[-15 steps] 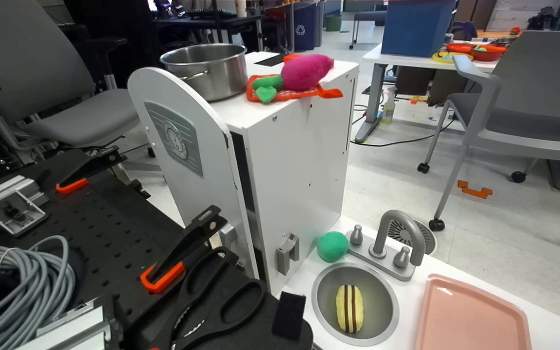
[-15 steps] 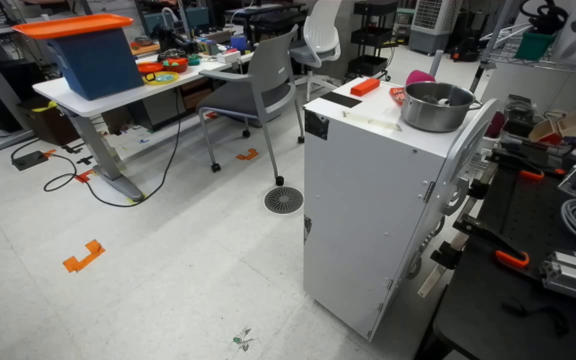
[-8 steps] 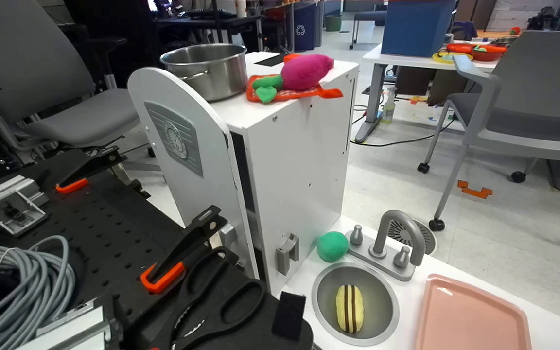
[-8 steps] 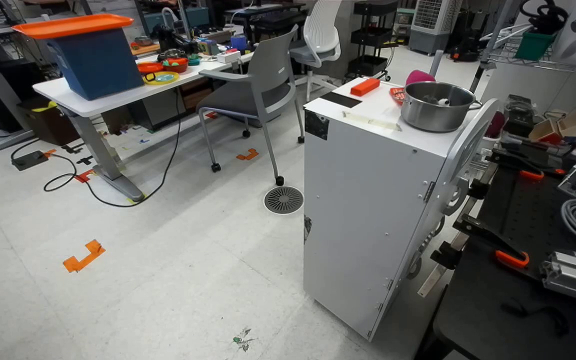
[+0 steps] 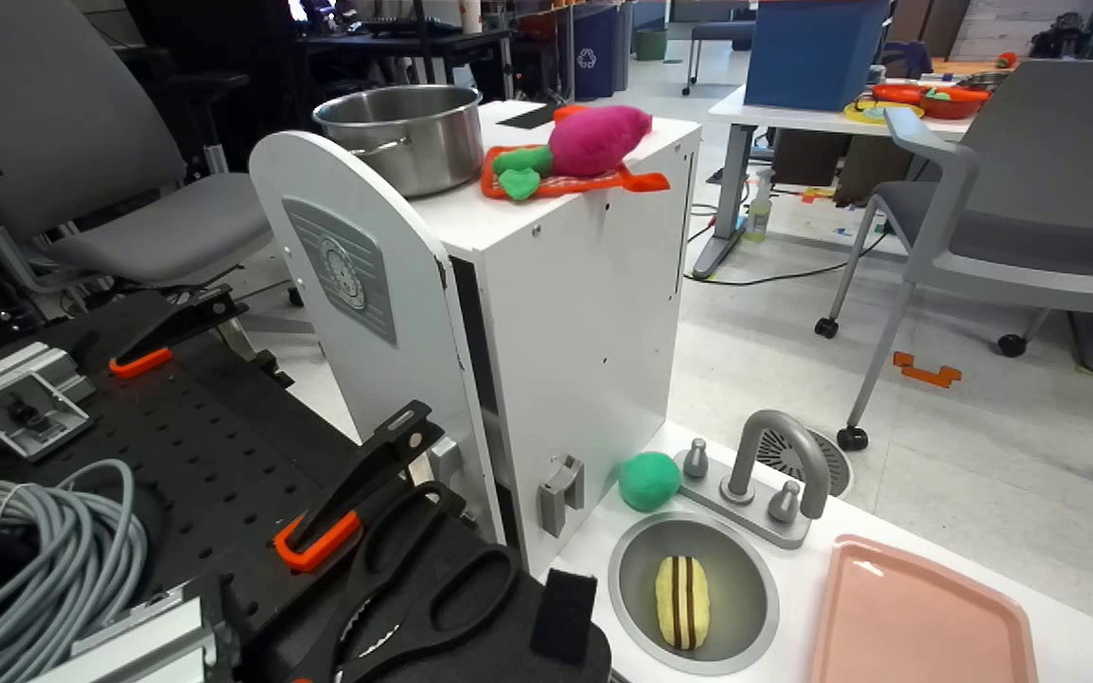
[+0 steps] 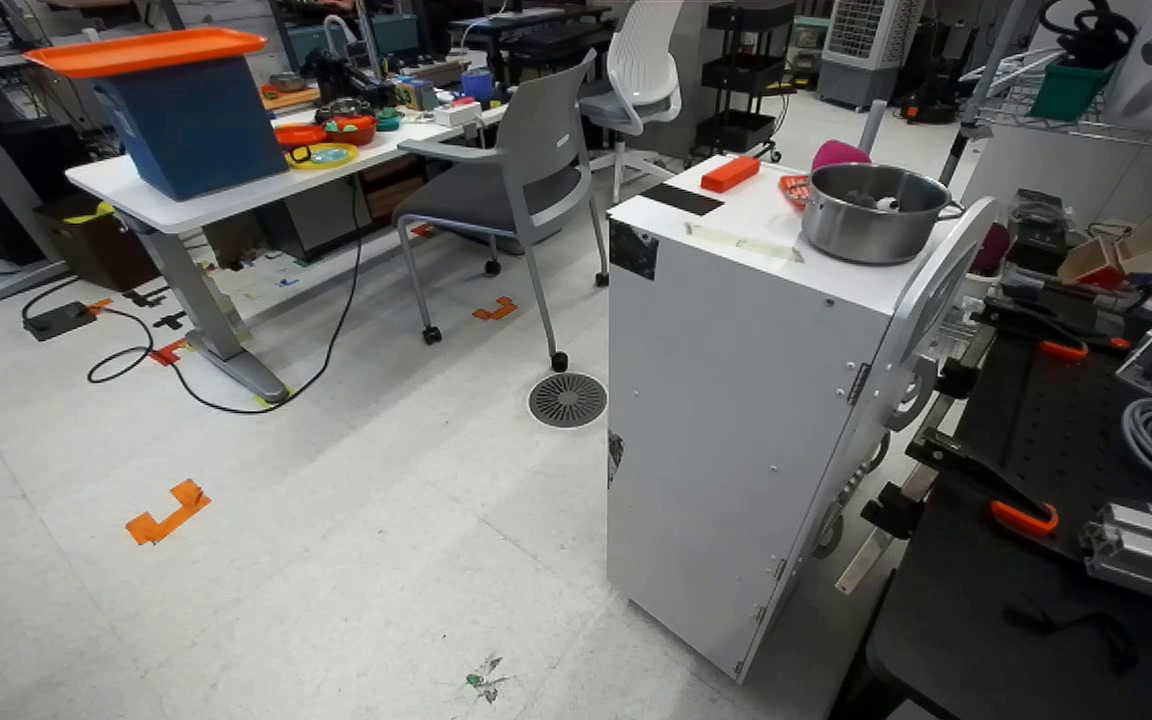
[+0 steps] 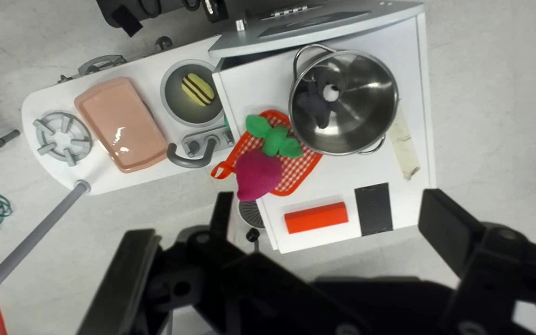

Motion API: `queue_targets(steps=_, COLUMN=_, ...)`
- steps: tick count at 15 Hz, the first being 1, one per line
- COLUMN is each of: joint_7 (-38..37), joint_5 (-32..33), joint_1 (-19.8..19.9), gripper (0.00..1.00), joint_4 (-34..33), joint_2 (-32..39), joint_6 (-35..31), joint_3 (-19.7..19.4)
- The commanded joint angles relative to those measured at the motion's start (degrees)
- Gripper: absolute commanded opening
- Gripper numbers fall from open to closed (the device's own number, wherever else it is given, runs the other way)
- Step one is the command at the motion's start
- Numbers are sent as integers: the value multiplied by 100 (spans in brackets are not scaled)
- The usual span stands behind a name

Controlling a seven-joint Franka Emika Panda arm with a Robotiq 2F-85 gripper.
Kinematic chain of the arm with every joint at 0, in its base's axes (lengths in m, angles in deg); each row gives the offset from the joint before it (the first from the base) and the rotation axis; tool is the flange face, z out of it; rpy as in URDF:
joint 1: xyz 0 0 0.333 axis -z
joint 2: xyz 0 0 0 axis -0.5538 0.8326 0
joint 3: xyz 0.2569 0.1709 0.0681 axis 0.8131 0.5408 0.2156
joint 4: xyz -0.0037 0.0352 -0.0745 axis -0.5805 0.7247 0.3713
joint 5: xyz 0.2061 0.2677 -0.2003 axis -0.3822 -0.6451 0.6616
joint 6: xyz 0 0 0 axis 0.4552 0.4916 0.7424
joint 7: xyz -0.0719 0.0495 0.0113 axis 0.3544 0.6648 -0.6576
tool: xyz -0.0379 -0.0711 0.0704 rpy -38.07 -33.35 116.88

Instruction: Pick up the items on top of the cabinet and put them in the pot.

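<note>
Your gripper (image 7: 328, 209) has its jaws wide apart. The pink plush (image 7: 257, 173) lies upon the checked pad (image 7: 294, 173), just beside the steel pot (image 7: 368, 104), at the cabinet (image 7: 338, 179) edge which faces the sink (image 7: 178, 104).

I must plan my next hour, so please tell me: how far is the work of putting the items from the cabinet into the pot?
Looks done: a grey plush toy lies in the pot, though how it got there is not shown. In hand: nothing; the claw is open and empty. Apparently left: the pink plush vegetable, the checked potholder partly beneath it and the red block, all atop the cabinet.
</note>
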Motion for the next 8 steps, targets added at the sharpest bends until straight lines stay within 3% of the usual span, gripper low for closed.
queue_targets(steps=1, joint_7=-458, joint_5=226, joint_1=236, gripper=100, joint_4=-526, joint_2=642, joint_6=-123, joint_3=-38)
queue_targets(steps=8, joint_7=-1212, joint_5=575, joint_1=436, gripper=100, joint_4=-1110, joint_2=1551, joint_6=-195, joint_3=-174)
